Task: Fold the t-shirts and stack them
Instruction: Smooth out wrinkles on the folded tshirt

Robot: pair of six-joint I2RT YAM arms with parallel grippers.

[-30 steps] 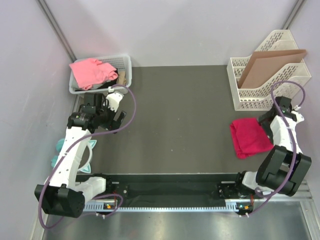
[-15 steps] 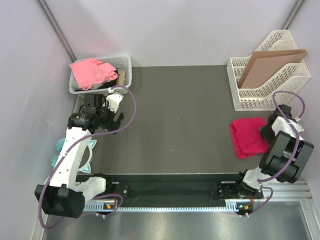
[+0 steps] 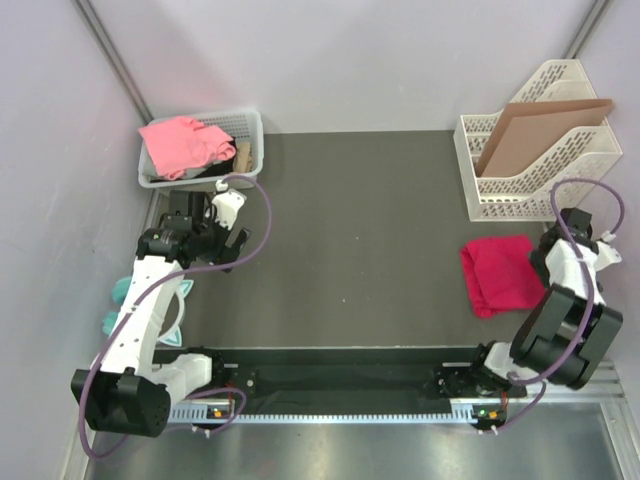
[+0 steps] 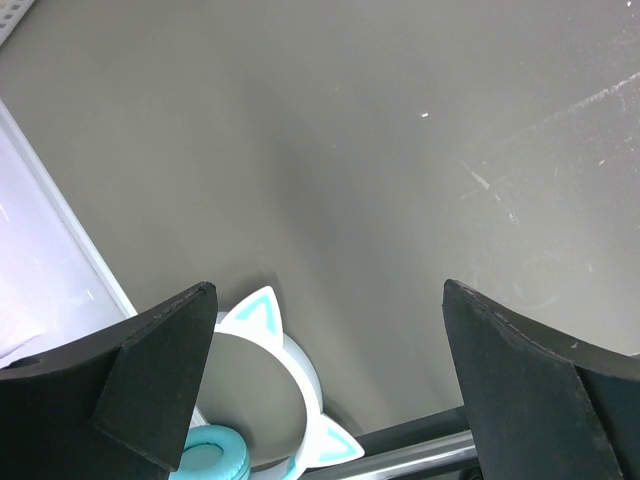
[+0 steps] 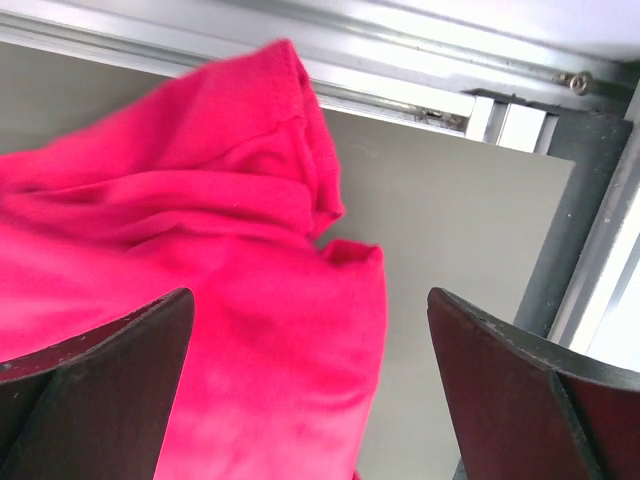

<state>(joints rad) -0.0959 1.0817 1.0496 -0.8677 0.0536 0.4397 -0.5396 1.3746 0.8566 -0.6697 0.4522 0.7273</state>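
We see the L gripper [image 4: 328, 292] w/ jaws spread wide over the dark mat [image 3: 350, 220], w/ the teal cat-ear headphones [image 4: 265, 400] by the mat's left edge. R gripper [image 5: 310, 296] is spread wide too, above the crimson t-shirt [image 3: 497, 275], which lies rumpled on the mat's right side, just in front of the white file rack [image 3: 480, 205]. The salmon-pink t-shirt [image 3: 180, 140] sits bunched in the white basket [image 3: 255, 125] at the far-left corner.

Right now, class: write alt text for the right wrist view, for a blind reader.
A rumpled crimson-red t-shirt lies on the grey table, filling the left of the view. The open, empty right gripper hangs above it; a metal rail crosses the top.
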